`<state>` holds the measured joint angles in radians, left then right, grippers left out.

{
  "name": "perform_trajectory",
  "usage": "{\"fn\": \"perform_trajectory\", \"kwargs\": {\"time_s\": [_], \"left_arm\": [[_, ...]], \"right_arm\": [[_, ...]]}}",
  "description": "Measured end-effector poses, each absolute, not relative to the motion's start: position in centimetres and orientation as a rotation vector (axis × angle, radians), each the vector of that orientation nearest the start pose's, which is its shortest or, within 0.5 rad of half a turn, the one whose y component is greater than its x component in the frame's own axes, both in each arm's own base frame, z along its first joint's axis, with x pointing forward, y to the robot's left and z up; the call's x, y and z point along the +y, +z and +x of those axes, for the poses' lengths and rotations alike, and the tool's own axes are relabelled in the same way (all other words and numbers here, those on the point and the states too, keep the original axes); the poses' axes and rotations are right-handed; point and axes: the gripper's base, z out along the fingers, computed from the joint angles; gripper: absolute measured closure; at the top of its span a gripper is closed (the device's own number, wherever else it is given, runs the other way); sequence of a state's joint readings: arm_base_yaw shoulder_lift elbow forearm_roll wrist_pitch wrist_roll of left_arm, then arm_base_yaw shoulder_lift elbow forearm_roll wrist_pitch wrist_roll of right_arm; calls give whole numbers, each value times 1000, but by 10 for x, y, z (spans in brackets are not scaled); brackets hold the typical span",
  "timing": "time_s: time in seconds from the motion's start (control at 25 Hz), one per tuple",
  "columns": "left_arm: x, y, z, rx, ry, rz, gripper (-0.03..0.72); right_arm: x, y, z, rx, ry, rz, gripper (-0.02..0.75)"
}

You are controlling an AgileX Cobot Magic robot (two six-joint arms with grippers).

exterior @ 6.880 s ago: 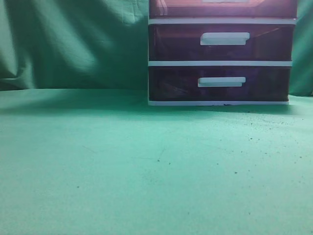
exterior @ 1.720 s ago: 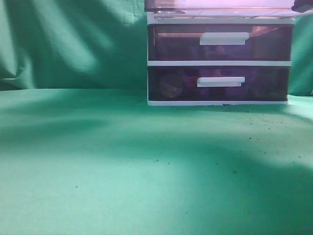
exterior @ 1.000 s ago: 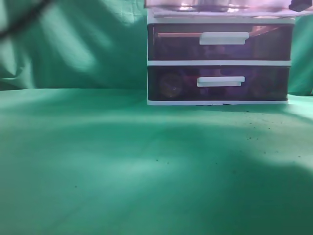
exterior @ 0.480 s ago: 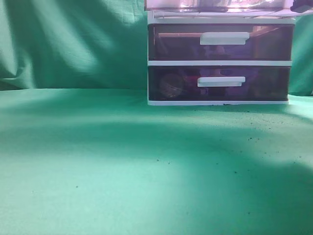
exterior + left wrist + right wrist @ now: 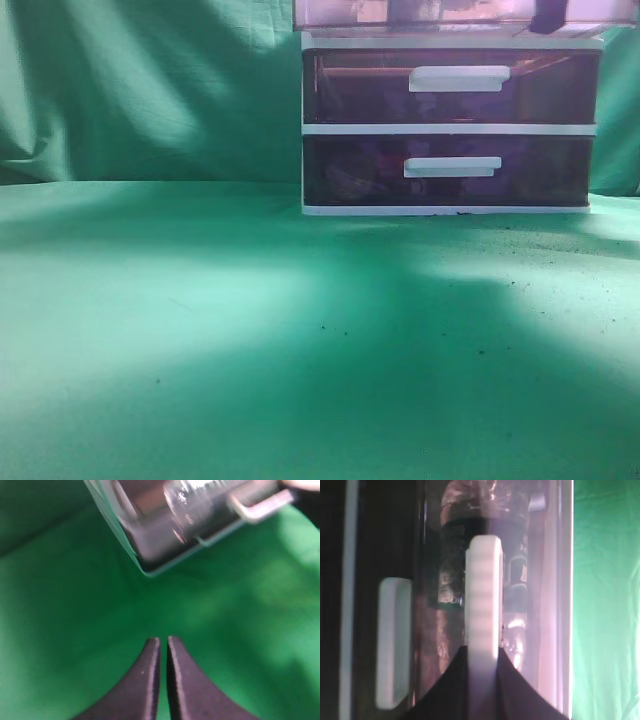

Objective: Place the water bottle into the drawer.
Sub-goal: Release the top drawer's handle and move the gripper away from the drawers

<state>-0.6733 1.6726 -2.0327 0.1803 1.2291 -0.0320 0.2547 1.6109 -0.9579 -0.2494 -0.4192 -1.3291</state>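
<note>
The drawer stands pulled out at the top of the stack, above two closed drawers. The bottle lies on its side inside the drawer, seen through the translucent front. The right claw is clamped on the drawer's handle, with the bottle directly behind that handle. The left claw hangs over the green cloth clear of the drawer's corner, fingers nearly touching, empty.
</note>
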Motion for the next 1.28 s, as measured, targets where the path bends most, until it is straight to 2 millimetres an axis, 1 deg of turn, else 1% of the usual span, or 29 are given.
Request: {"fn": "perform_trajectory", "kwargs": {"time_s": [0.04,0.08,0.12,0.16,0.24,0.28,0.36,0.48,0.6,0.76,0.84,0.96,1.04,1.08,1.2,1.28], "left_arm": [[-202,461,274,2226,-152,736,688],[-200,449,269,2244,-175,751,688],[-197,440,260,2259,-203,761,688],[-192,435,251,2250,-236,760,688],[-181,416,233,2261,-270,765,688],[-174,413,223,2251,-289,761,688],[-163,399,207,2245,-314,756,688],[-148,389,185,2209,-357,736,688],[-138,384,172,2186,-368,727,688],[-134,381,168,2183,-378,713,688],[-134,380,168,2186,-380,709,688],[-134,380,169,2182,-380,702,688],[-133,381,169,2176,-358,706,688],[-133,381,170,2171,-341,711,688],[-130,381,172,2150,-279,725,688],[-129,382,173,2142,-266,720,688]], "right_arm": [[102,274,359,1057,-866,-1464,662],[102,277,367,1057,-874,-1453,662],[102,276,374,1066,-877,-1452,662],[102,277,381,1066,-883,-1444,662],[98,278,393,1074,-898,-1432,662],[98,278,398,1079,-903,-1433,662],[96,280,407,1082,-915,-1425,662],[94,278,417,1085,-924,-1421,662],[95,278,421,1082,-928,-1422,662],[95,278,421,1106,-898,-1395,662],[95,278,422,1128,-868,-1362,587],[95,278,422,1145,-846,-1342,422],[95,278,422,1149,-841,-1338,331],[96,277,422,1150,-836,-1340,303],[104,272,413,1148,-809,-1362,304],[111,272,405,1138,-791,-1377,304]]}}
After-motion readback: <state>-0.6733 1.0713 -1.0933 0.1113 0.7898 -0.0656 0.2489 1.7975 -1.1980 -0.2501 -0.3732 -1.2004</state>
